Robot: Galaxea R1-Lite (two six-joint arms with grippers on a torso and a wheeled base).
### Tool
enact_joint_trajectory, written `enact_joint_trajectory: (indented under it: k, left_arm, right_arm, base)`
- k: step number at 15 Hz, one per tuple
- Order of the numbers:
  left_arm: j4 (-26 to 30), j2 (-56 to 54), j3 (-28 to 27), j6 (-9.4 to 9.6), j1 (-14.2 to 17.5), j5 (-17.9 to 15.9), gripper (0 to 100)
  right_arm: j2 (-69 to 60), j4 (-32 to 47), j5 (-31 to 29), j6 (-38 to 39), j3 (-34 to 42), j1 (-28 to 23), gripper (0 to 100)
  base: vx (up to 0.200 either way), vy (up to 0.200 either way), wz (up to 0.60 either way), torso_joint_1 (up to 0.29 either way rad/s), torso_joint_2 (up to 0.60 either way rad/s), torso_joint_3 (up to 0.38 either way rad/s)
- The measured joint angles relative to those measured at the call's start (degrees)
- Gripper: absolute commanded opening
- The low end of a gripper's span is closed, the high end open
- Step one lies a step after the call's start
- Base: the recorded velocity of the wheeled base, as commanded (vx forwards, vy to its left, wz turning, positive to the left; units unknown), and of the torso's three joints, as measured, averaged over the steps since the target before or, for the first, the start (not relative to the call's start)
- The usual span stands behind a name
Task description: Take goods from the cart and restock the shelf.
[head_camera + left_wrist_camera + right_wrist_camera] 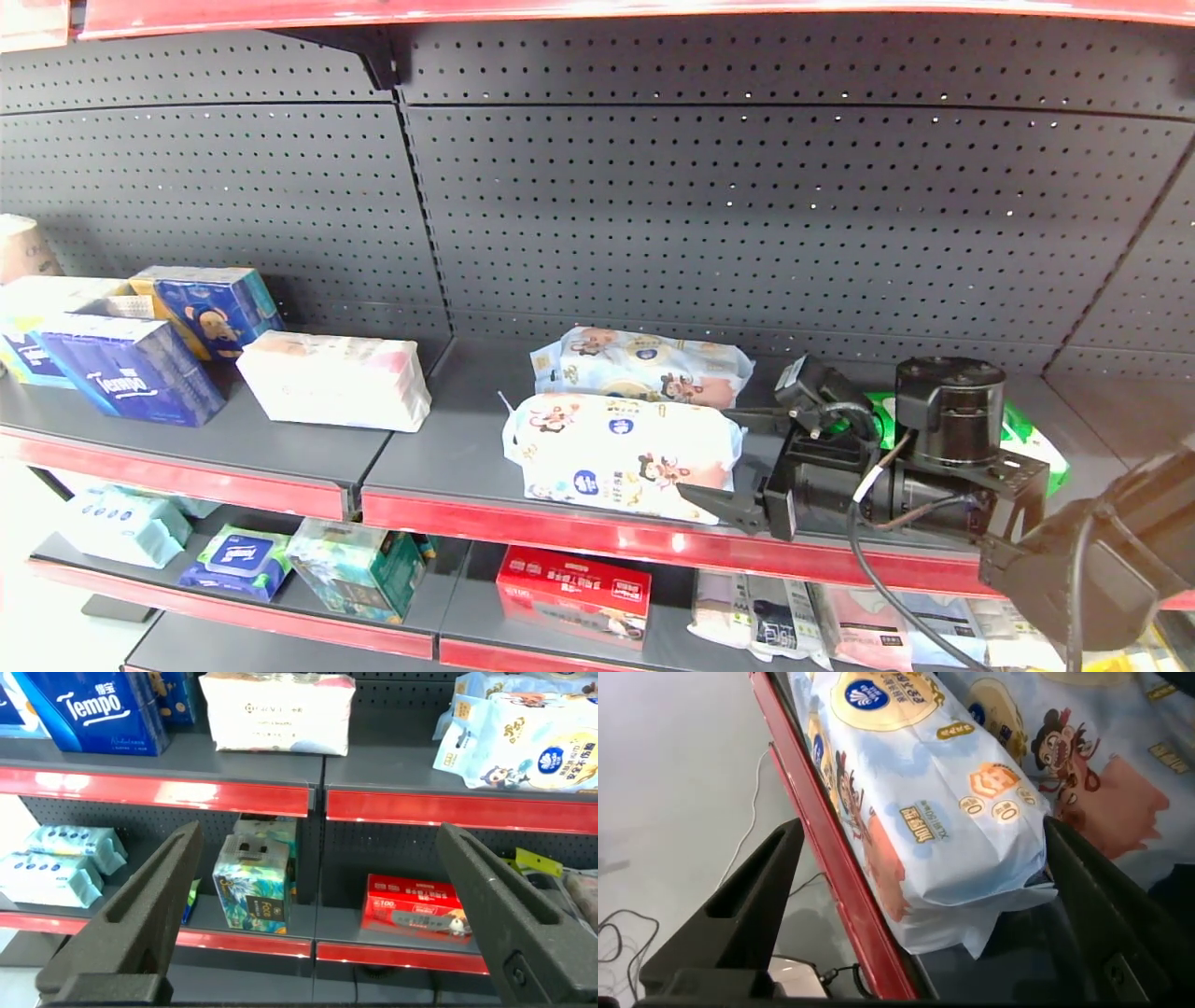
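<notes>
So, the front cartoon-printed pack [621, 457] is seen lying flat on the upper tier of the shelf [551, 523], right up against the red front lip; a second pack of the same print [644, 366] is laid just behind it, closer to the perforated back panel. The right gripper [705, 450] is held level with that tier at the front pack's right-hand end; its jaws are spread wide. In the right wrist view the crimped end of the pack is framed between the two fingers [752, 905], and nothing is actually pinched. Whether either finger is touching the wrapper can't be told, tbh.

A green pack [1022, 439] is partly hidden behind the right arm, further right on the same tier. Over to the left, a white wrapped pack [336, 378] and a few blue tissue boxes [131, 364] are lined up.

The left gripper [320, 835] is held lower, out in front of the shelf, facing the tier below; its jaws are parted too, with nothing between them. Past it, a teal box [250, 882], a red box [411, 905] and some pale blue tissue packs [56, 863] can be made out on that lower tier.
</notes>
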Motion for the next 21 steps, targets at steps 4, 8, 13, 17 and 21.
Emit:
enact_joint_trajectory:
  k: [4, 8, 13, 17, 21]
  left_arm:
    - [0.0, 0.0, 0.0, 0.0, 0.0, 0.0, 100]
    - [0.0, 0.0, 0.0, -0.05, 0.0, -0.02, 100]
    - [0.0, 0.0, 0.0, -0.02, 0.0, -0.02, 100]
    - [0.0, 0.0, 0.0, -0.05, 0.0, -0.02, 100]
    - [0.0, 0.0, 0.0, -0.02, 0.0, -0.02, 100]
  right_arm:
    - [1.55, -0.35, 0.0, -0.35, -0.35, 0.02, 100]
    - [2.46, -0.38, 0.02, -0.32, -0.66, -0.38, 100]
    - [1.38, -0.29, 0.0, -0.32, -0.63, -0.57, 100]
    - [0.91, -0.32, 0.0, -0.29, -0.63, -1.43, 100]
    - [2.45, -0.32, -0.01, -0.35, -0.96, -2.04, 100]
  base:
    - [0.0, 0.0, 0.0, 0.0, 0.0, 0.0]
    - [0.0, 0.0, 0.0, 0.0, 0.0, 0.0]
    - [0.0, 0.0, 0.0, 0.0, 0.0, 0.0]
    - [0.0, 0.0, 0.0, 0.0, 0.0, 0.0]
    - [0.0, 0.0, 0.0, 0.0, 0.0, 0.0]
